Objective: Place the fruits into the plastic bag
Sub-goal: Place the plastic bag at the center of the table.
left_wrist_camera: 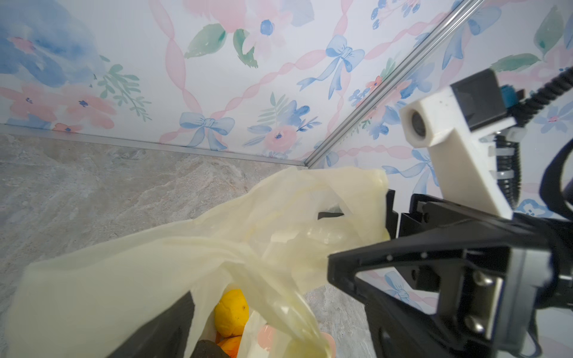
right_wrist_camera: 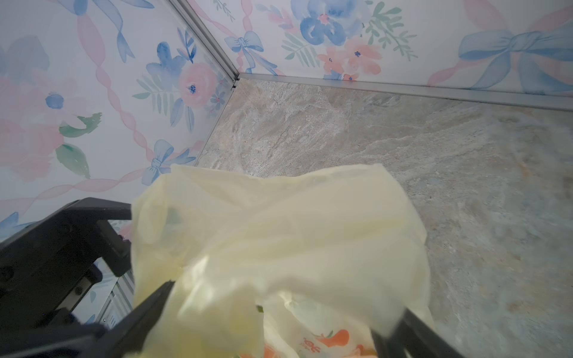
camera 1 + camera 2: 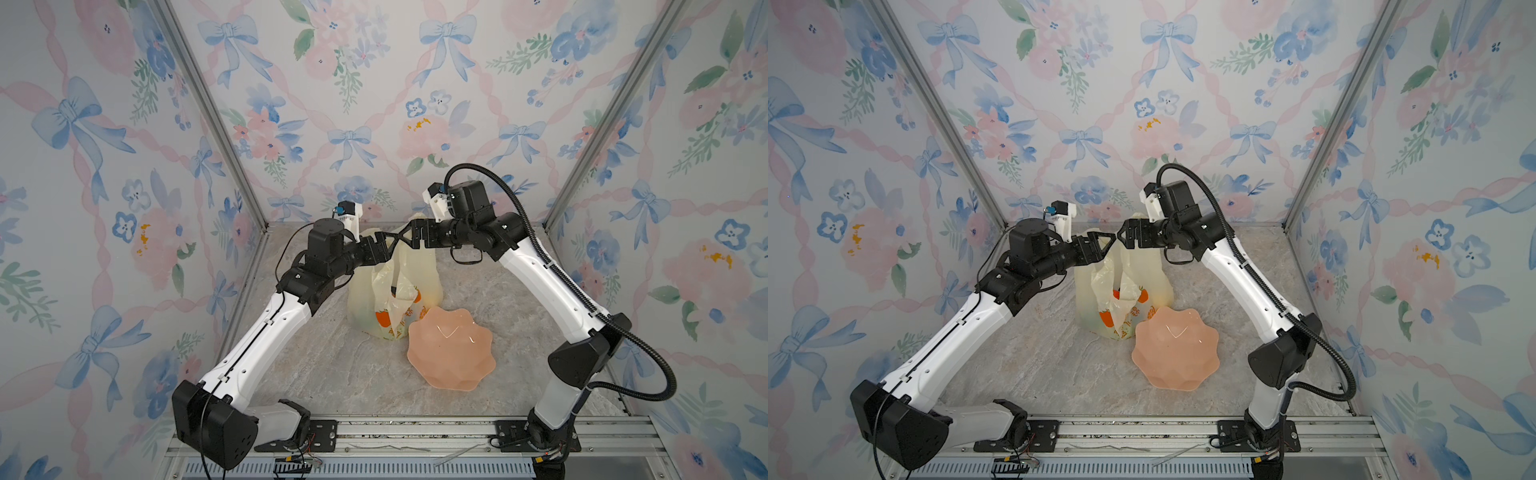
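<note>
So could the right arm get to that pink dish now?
Probably yes: the dish lies uncovered beside the bag on that arm's side, and the right end effector stands open.

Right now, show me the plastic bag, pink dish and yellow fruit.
plastic bag (image 3: 360, 301): in a top view, its side wall
pink dish (image 3: 453, 357): in a top view, its inner wall
yellow fruit (image 1: 232, 311): left wrist view, its middle

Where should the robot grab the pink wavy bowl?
Probably the wavy rim of the pink bowl, coming straight down, one finger inside and one outside. It sits upright, open and empty, with thin flaring walls. Pick the near edge, since the plastic bag crowds its far side.
</note>
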Motion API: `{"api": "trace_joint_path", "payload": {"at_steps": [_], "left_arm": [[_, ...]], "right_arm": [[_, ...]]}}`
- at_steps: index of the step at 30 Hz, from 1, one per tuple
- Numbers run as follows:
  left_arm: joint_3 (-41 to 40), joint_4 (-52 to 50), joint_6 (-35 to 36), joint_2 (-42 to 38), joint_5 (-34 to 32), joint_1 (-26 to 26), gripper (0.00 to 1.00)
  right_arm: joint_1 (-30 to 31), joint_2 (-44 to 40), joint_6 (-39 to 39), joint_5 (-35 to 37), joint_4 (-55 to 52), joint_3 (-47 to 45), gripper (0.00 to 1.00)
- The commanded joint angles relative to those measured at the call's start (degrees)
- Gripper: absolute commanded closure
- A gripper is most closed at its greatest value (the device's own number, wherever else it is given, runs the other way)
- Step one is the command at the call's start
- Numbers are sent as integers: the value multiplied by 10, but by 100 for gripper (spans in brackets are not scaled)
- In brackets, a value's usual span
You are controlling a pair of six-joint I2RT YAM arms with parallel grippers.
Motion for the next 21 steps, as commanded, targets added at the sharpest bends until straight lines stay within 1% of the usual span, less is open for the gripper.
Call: {"api": "trace_joint_path", "payload": {"at_steps": [1,2,8,15,18,21], "left_arm": [[4,-28,24,-30,9,1,10],[5,-37,25,-37,10,2,9],[-5,-78,31,-94,25,16,9],[-23,-136,39,-161,77,68,10],[-20,-172,54,-186,79,88,10],[-18,-202,67,-210,67,103,10]], "right_arm": [[-3,-50,0,19,5,-38,3],[-3,-74,0,22,6,-50,4],[-3,-150,-2,36,-8,-102,4],[-5,-224,-13,52,-46,-128,4],[-7,-251,-18,59,-64,-131,4],[-10,-278,-26,72,-79,-137,4]]}}
